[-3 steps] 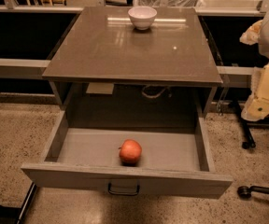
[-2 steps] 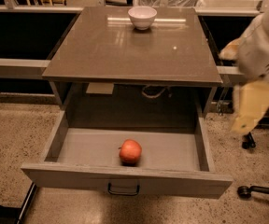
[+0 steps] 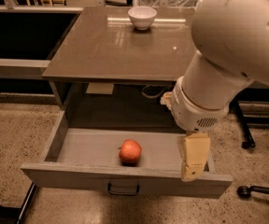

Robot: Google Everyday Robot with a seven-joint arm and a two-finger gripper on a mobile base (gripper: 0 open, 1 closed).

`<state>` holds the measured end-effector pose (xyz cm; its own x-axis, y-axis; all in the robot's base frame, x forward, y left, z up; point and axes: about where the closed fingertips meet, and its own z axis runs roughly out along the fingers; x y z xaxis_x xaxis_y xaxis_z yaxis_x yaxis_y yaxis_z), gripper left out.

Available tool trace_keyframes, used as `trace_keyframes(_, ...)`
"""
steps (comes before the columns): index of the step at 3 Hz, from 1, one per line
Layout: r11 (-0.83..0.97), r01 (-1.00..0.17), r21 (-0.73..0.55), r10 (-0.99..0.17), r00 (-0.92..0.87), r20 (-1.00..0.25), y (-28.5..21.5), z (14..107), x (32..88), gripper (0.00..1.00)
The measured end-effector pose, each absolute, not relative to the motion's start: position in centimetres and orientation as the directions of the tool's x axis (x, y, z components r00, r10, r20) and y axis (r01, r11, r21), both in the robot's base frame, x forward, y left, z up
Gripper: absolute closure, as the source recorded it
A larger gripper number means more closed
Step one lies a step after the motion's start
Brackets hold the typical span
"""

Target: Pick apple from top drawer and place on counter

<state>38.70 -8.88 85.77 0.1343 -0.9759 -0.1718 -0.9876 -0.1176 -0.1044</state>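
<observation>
The red-orange apple (image 3: 130, 151) lies in the open top drawer (image 3: 78, 148), near the middle of its front wall. The drawer's black handle (image 3: 123, 189) is on the grey front panel. The brown-grey counter (image 3: 116, 45) is above, glossy and reflective. My white arm (image 3: 228, 55) fills the right side of the view and hides the counter's right part. My gripper (image 3: 194, 157) hangs over the drawer's right front corner, to the right of the apple and apart from it, holding nothing that I can see.
A white bowl (image 3: 142, 17) stands at the back of the counter. A chair base with black casters (image 3: 256, 190) is on the speckled floor at the right. Dark shelving (image 3: 17, 36) runs along the left.
My arm has swung in from the right edge towards the centre and now looms large, with the gripper lowered to the drawer's right front corner. The apple has not moved.
</observation>
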Motion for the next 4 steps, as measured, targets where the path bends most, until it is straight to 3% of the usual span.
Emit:
trace_keyframes(1, -0.118, -0.987, -0.105, -0.976, 0.135, -0.171, -8.9, 85.8, 38.7, 0.00)
trace_keyframes(2, -0.265, -0.954, -0.141, -0.957, 0.279, -0.084, -6.5, 84.7, 39.6, 0.00)
trace_keyframes(4, -0.608, -0.759, -0.233, -0.759, 0.641, -0.110, 0.5, 81.7, 44.0, 0.00)
